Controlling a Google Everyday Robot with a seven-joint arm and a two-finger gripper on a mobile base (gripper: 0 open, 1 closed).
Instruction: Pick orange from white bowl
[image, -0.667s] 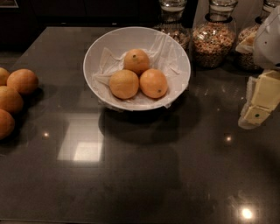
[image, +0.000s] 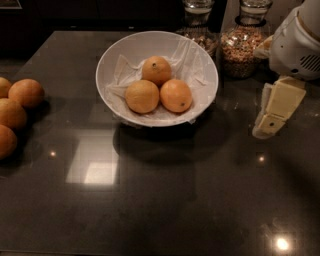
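Observation:
The white bowl (image: 112, 57), lined with crumpled white paper, stands at the back middle of the dark table and holds three oranges. The orange (image: 176, 95) with a tiny dark speck on its side lies at the right front of the bowl. Behind it is an orange with a dark stem dimple (image: 156, 70), and to its left a paler one (image: 142, 96). My gripper (image: 271, 119), cream-coloured, hangs from the white arm (image: 297, 47) to the right of the bowl, above the table and apart from the rim. It holds nothing that I can see.
Several loose oranges (image: 26, 93) lie at the table's left edge. Two glass jars with grains (image: 243, 47) stand behind the bowl at the back right, close to the arm. The dark table (image: 160, 200) shows bright light reflections.
The arm and gripper have moved a little to the left, toward the bowl. The bowl and the oranges have not moved.

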